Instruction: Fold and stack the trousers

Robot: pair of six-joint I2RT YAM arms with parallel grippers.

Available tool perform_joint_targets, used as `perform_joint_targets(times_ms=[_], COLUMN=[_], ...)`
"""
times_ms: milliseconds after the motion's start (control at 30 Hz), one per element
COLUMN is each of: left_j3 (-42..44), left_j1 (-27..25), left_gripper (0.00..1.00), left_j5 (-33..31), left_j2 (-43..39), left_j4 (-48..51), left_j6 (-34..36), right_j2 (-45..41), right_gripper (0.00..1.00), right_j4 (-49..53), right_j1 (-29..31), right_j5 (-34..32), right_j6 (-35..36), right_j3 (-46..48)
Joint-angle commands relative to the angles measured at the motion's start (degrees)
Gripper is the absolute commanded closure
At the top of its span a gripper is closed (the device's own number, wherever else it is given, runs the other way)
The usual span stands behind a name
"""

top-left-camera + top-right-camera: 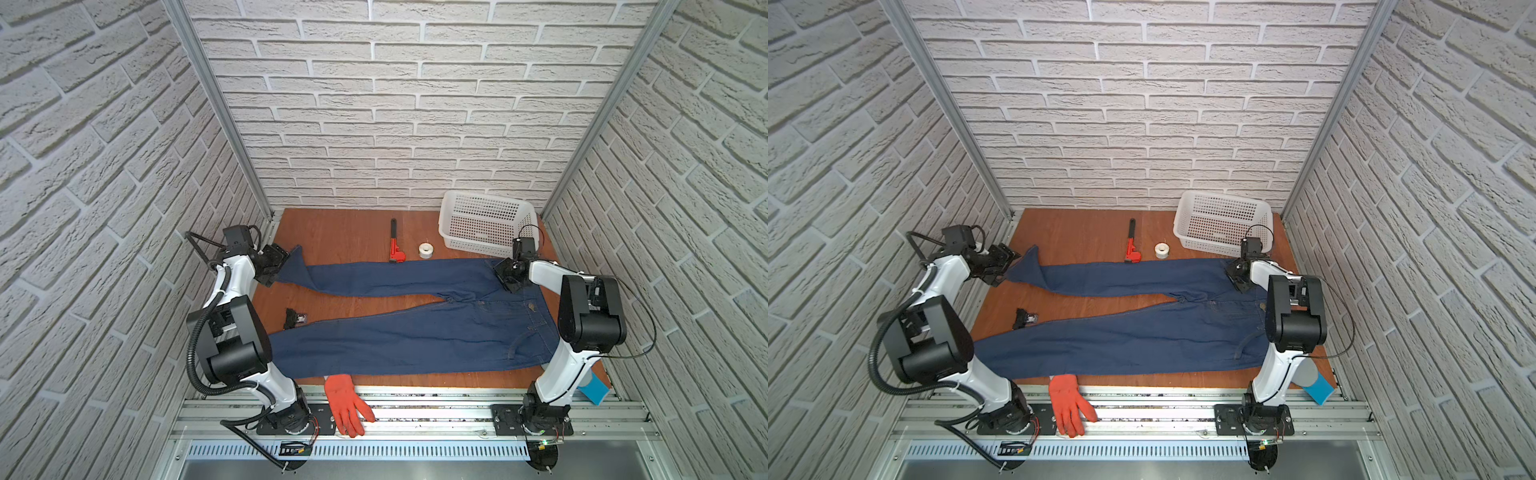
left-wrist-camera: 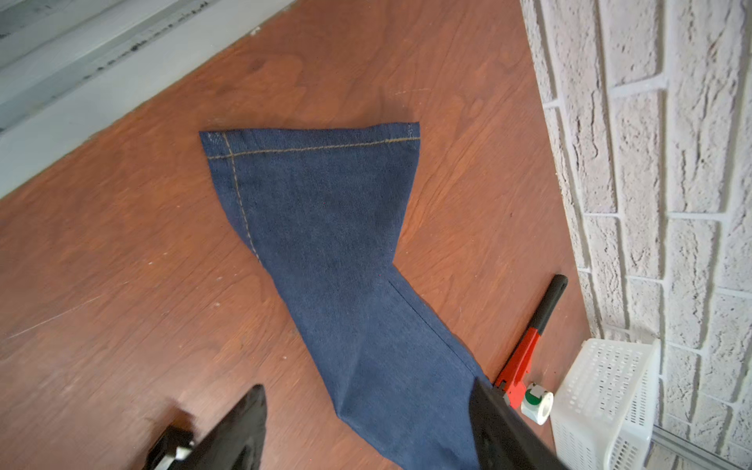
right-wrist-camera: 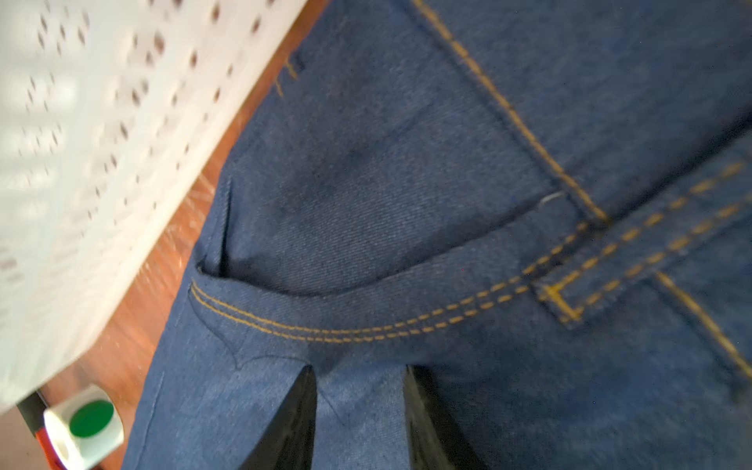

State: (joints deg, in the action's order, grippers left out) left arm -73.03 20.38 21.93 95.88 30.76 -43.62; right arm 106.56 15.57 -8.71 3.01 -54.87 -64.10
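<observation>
The trousers (image 1: 415,336) lie spread open across the wooden table (image 1: 340,232), waist to the right, both legs running out to the left and parted in a narrow V. We see no fold in them yet: the legs are not laid on each other and nothing is doubled over or stacked, so we judge the whole job is ahead of us. The far leg kinks near its hem, which will want straightening.

At that hem our left gripper (image 2: 366,386) stands with jaws wide, well above the flat cloth, holding nothing. At the far corner of the waist, by the pocket, our right gripper (image 3: 360,370) has its jaws at a narrow gap with denim showing between them. We cannot tell whether they pinch the cloth or only hover on it.

We read this as the start of the first fold, bringing the far leg over onto the near one.

Just beyond the far leg lie a wrench (image 1: 395,249) and a roll of tape (image 1: 425,250), both close to the cloth's edge, and a white basket (image 1: 478,232) sits near the waist. An orange-red glove (image 1: 347,405) hangs over the front rail, touching the near leg's edge
</observation>
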Motion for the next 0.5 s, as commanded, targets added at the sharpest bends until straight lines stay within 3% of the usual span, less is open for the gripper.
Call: perform_joint_targets(times_ms=[0,267,467], left_j3=[-2.84,-8.86,-14.74], left_j1=[-1.59,-5.58,-6.71], left_gripper=[0.22,0.17,0.18], left_j5=[1.22,0.01,-6.18], left_j2=[2.32,10.87,17.87], left_j4=[-3.24,-3.47,-0.87], left_j6=[1.08,1.86,2.96], right_j2=[1.76,-1.87,-7.15], right_gripper=[0.62,0.56,0.55], right_j4=[-0.02,2.64,5.26], right_j1=[-1.32,2.21,4.46], right_j5=[-3.71,1.46,2.82], right_j6=[-0.92,5.69,7.81], right_j3=[1.09,-3.84,-2.91])
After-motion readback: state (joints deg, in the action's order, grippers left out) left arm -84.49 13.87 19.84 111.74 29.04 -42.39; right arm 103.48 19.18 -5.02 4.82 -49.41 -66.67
